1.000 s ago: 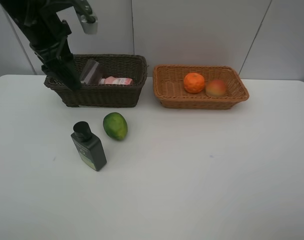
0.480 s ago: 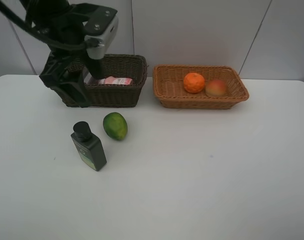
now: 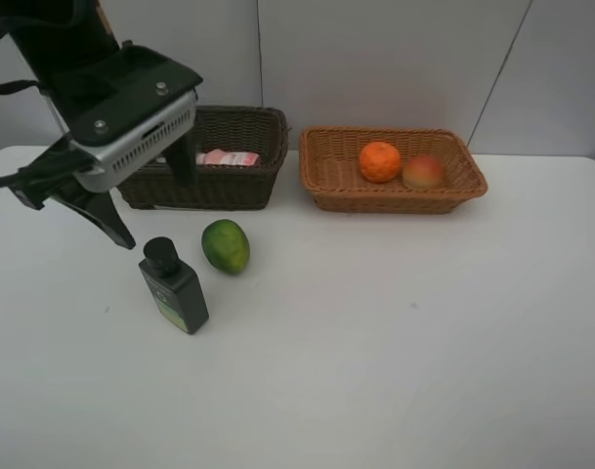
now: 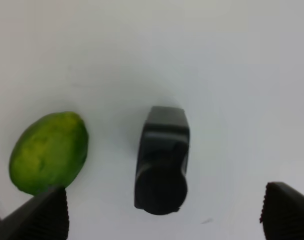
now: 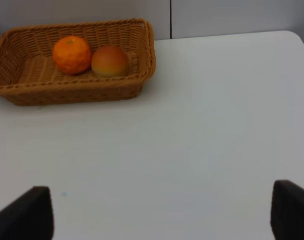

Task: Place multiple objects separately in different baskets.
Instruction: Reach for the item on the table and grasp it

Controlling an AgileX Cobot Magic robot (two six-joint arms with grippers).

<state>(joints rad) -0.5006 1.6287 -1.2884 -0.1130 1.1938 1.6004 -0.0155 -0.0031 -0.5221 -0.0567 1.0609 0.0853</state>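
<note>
A dark green black-capped bottle (image 3: pixel 173 286) stands on the white table, with a green fruit (image 3: pixel 226 245) just to its right. My left gripper (image 3: pixel 152 210) hangs open above and slightly behind the bottle, holding nothing. In the left wrist view the bottle (image 4: pixel 161 160) lies between the open fingertips (image 4: pixel 39 217), and the green fruit (image 4: pixel 48 152) is beside it. The dark brown basket (image 3: pixel 229 186) holds a pink bottle (image 3: pixel 229 157). The light tan basket (image 3: pixel 393 200) holds an orange (image 3: pixel 380 161) and a red-yellow fruit (image 3: pixel 424 172). My right gripper (image 5: pixel 159 212) is open and empty over bare table.
The left arm and its camera housing (image 3: pixel 121 107) cover the left part of the dark basket. In the right wrist view the tan basket (image 5: pixel 72 87) sits far ahead of the gripper. A grey wall stands behind both baskets.
My left arm has swung forward from over the dark basket to above the dark green bottle. The objects have not moved.
</note>
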